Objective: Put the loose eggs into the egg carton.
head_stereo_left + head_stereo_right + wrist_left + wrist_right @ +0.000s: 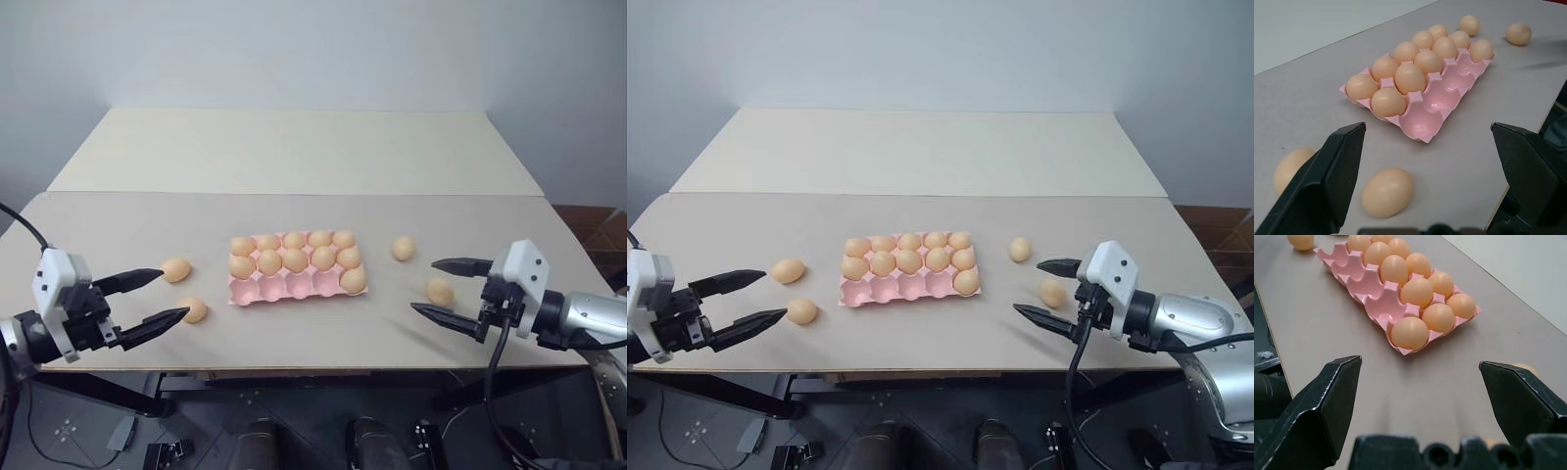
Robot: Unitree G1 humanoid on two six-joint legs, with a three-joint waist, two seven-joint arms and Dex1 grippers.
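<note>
Lying crosswise, the egg carton (297, 286) spans left-right.

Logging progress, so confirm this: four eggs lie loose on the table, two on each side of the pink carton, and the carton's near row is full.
Wrong on the near row: the carton has four empty cups there and one egg, per the left eye view. The rest stands.

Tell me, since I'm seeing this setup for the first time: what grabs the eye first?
The pink egg carton at the table's middle, holding eleven eggs with four front-row cups bare. Next, four loose eggs on the table: two left of the carton and two right of it. The left gripper and right gripper hover open by each pair.
</note>
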